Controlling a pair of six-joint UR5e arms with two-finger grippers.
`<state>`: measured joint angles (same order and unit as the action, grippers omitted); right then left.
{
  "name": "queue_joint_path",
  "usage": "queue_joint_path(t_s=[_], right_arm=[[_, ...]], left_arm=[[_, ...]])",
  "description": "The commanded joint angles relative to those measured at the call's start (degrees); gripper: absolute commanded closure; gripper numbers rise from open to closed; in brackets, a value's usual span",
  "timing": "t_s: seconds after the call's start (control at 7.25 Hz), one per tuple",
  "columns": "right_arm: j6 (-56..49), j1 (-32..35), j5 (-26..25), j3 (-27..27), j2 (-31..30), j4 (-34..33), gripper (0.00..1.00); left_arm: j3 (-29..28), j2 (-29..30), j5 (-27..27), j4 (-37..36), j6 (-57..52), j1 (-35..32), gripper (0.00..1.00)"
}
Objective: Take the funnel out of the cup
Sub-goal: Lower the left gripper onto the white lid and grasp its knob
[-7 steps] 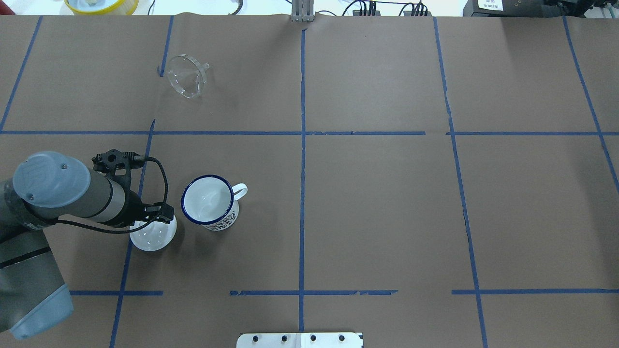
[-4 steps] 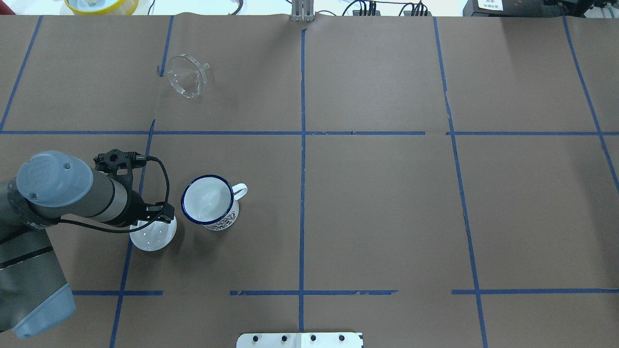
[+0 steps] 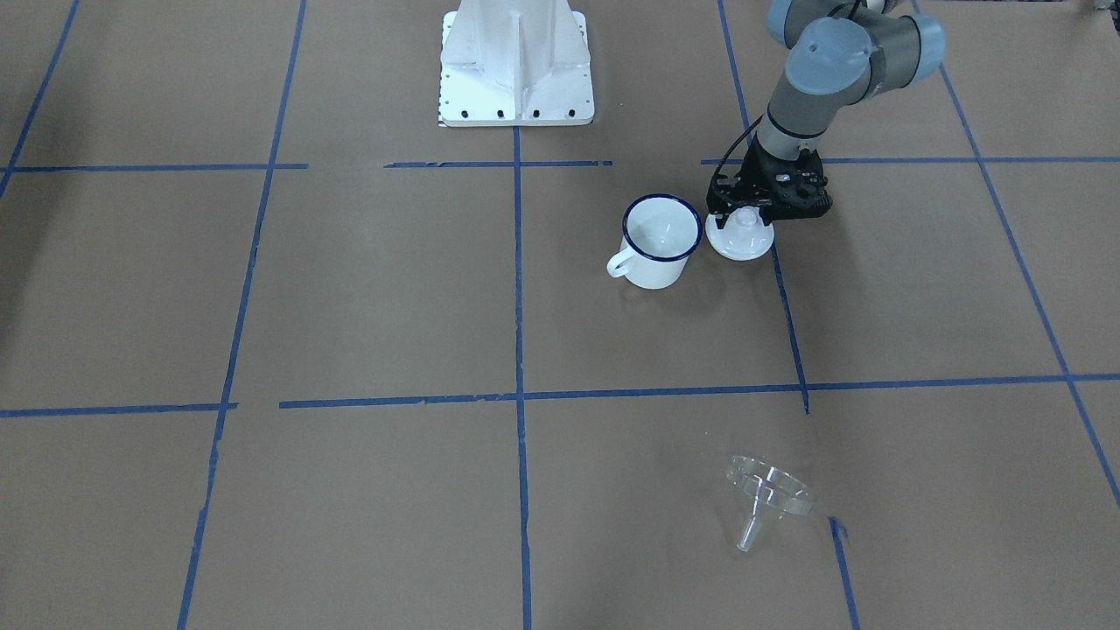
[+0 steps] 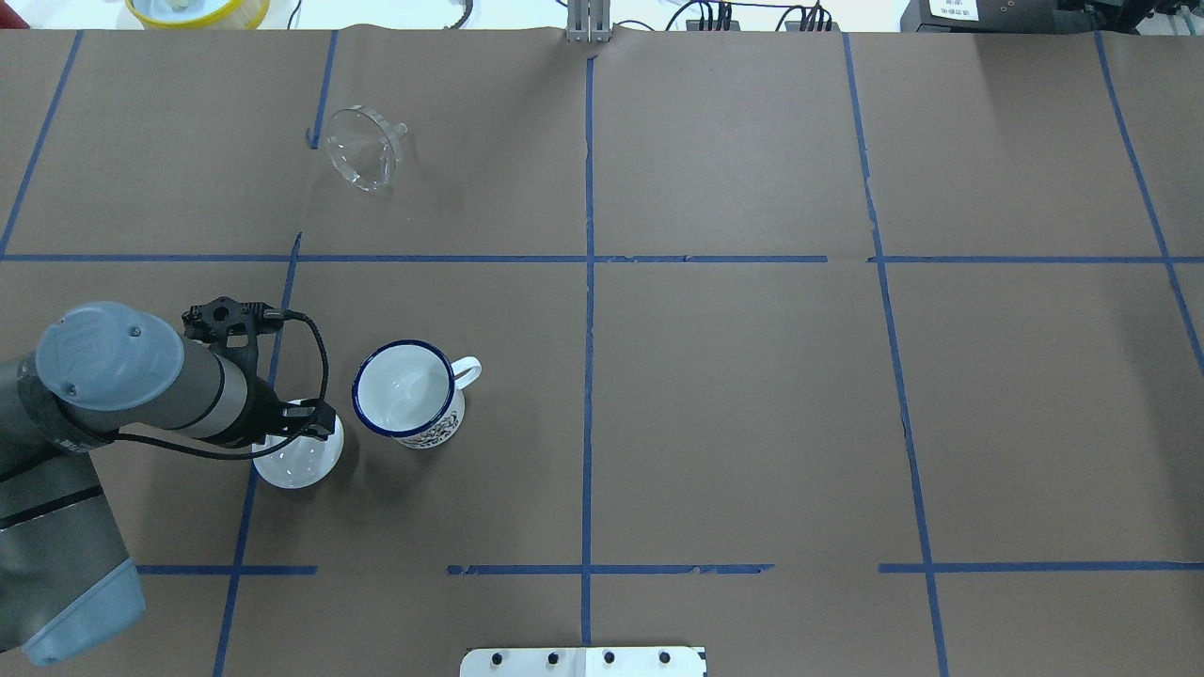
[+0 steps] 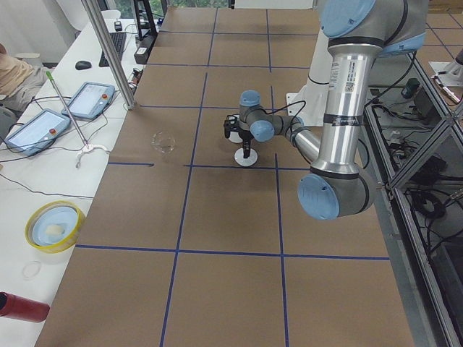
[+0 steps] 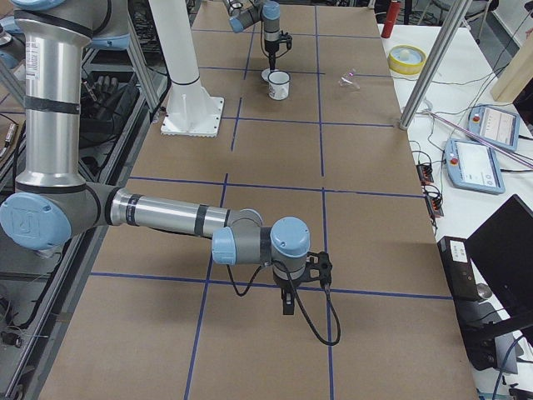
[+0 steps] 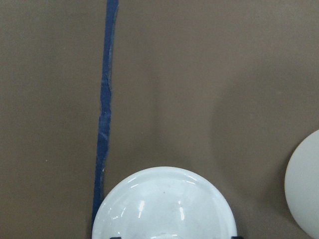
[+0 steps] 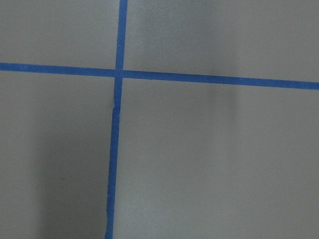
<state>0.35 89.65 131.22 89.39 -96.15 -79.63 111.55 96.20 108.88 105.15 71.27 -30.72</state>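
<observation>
Above white lid [image 3: 741,241], left gripper [image 3: 745,213], apparently vertical

There is one funnel [image 4: 360,150], one cup [image 4: 406,390] and one lid [image 4: 296,461] (round, white, knobbed).

**Left gripper mostly out of sight**

From overhead, the left arm's wrist [image 4: 202,404] covers the left gripper [image 3: 742,213] and the far-left part of the white lid [image 4: 299,463]. The left wrist view cuts the lid off at its bottom edge, with the knob unseen. Two dark slivers at that edge are all that shows of the gripper, and the cup [image 7: 305,186] is clipped at the right edge. The right gripper [image 6: 287,304] appears only in the exterior right view, above the table, where whether it is open or closed can't be judged. The funnel [image 5: 163,141] is a faint blur in the side views.
</observation>
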Motion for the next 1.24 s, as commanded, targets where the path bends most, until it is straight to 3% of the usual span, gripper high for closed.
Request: queue_joint_path(t_s=[0.0,0.14,0.41,0.69,0.83,1.1], right_arm=[[0.0,0.0,0.0,0.0,0.0,0.0,0.00],[0.0,0.0,0.0,0.0,0.0,0.0,0.00],[0.0,0.0,0.0,0.0,0.0,0.0,0.00],[0.0,0.0,0.0,0.0,0.0,0.0,0.00],[0.0,0.0,0.0,0.0,0.0,0.0,0.00],[0.0,0.0,0.0,0.0,0.0,0.0,0.00]], left_arm=[[0.3,-0.1,-0.2,-0.1,0.1,0.0,0.77],[0.9,-0.5,-0.2,-0.2,0.1,0.0,0.93],[2.0,-0.9,-0.2,-0.2,0.1,0.0,1.00],[4.4,-1.0,-0.1,-0.9,0.1,-0.5,1.00],[8.7,-2.6,0.0,-3.3,-0.1,-1.2,1.00],[19.6,-2.6,0.1,-15.8,0.0,-2.4,1.00]])
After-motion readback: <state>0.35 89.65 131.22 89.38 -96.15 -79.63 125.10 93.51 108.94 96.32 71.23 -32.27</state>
